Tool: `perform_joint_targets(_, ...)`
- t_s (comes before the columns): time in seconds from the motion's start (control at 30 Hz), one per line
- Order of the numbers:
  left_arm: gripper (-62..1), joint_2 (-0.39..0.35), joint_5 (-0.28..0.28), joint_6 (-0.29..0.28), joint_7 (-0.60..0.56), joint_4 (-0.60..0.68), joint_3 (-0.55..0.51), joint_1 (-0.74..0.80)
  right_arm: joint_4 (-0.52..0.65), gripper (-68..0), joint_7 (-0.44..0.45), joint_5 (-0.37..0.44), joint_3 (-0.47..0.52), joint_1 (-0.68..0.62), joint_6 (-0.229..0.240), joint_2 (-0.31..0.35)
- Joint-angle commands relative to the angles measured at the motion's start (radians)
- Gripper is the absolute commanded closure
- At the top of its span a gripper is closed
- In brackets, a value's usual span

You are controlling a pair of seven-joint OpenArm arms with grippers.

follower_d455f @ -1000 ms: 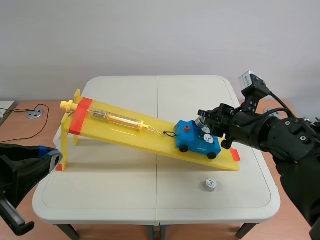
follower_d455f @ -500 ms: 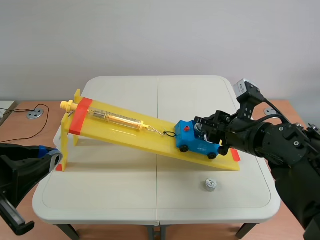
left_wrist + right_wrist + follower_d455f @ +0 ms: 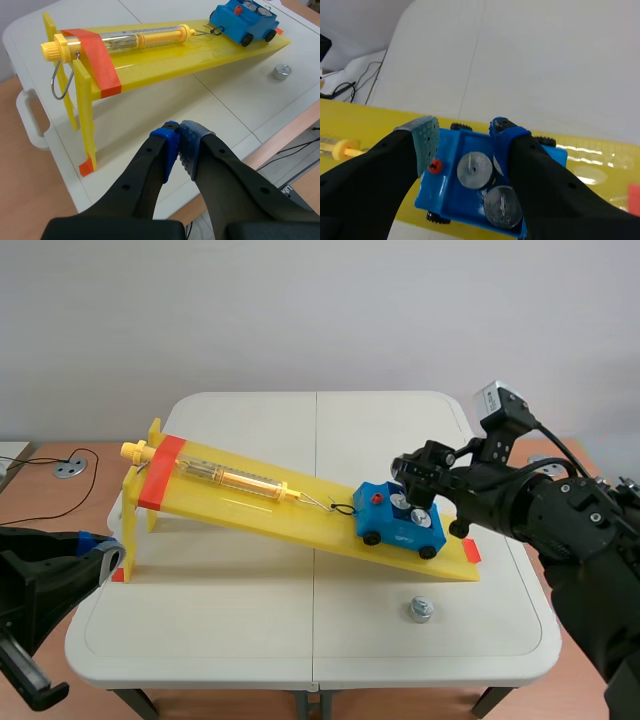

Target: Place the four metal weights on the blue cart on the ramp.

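Our right hand (image 3: 418, 475) hovers just above the cart (image 3: 400, 527), which sits low on the ramp (image 3: 300, 522), hooked to the spring scale (image 3: 232, 478). The hand's fingers stand partly open with nothing gripped. From the wrist we see the cart's tray directly beneath the gap. Two weights (image 3: 474, 170) lie flat in the tray, side by side, and the edge of a third shows behind one finger. A fourth weight (image 3: 419, 610) stands on the table (image 3: 200, 620) near the ramp's low end, apart from the hand. Our left hand (image 3: 179, 145) hangs by the table's edge near the ramp's high end, pads pressed together on nothing.
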Motion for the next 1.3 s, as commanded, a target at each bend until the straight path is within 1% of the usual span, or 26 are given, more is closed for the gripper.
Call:
perform_joint_targets(0.0, -3.6, 0.002, -0.081, -0.043, -0.089, 0.069, -0.015, -0.023, 0.098, -24.9, 0.113, 0.062, 0.048, 0.137, 0.126, 0.021)
perform_joint_targets(0.1, -3.6, 0.002, -0.081, -0.043, -0.089, 0.069, -0.015, -0.023, 0.136, -24.9, 0.097, 0.078, 0.072, 0.119, 0.182, 0.054)
perform_joint_targets(0.17, -3.6, 0.002, -0.081, -0.043, -0.089, 0.069, -0.015, -0.023, 0.174, -24.9, 0.094, 0.08, 0.076, 0.096, 0.204, 0.084)
perform_joint_targets(0.37, -3.6, 0.002, -0.081, -0.043, -0.089, 0.069, -0.015, -0.023, 0.31, -24.9, 0.078, 0.08, 0.077, -0.005, 0.216, 0.172)
perform_joint_targets(0.6, -3.6, 0.002, -0.081, -0.043, -0.089, 0.069, -0.015, -0.023, 0.473, -24.9, 0.066, 0.079, 0.087, -0.176, 0.219, 0.264)
perform_joint_targets(0.73, -3.6, 0.002, -0.081, -0.043, -0.089, 0.069, -0.015, -0.023, 0.561, -24.9, 0.056, 0.079, 0.119, -0.293, 0.219, 0.291)
perform_joint_targets(0.97, -3.6, 0.002, -0.081, -0.043, -0.089, 0.069, -0.015, -0.023, 0.683, -24.9, 0.042, 0.079, 0.182, -0.497, 0.218, 0.303)
perform_joint_targets(1.07, -3.6, 0.002, -0.081, -0.043, -0.089, 0.069, -0.015, -0.023, 0.694, -24.9, 0.04, 0.039, 0.192, -0.561, 0.218, 0.305)
perform_joint_targets(1.2, -3.6, 0.002, -0.081, -0.043, -0.089, 0.069, -0.015, -0.023, 0.694, -24.9, 0.04, -0.097, 0.192, -0.612, 0.218, 0.308)
perform_joint_targets(1.27, -3.6, 0.002, -0.081, -0.043, -0.089, 0.069, -0.015, -0.023, 0.694, -24.9, 0.052, -0.137, 0.192, -0.624, 0.218, 0.308)
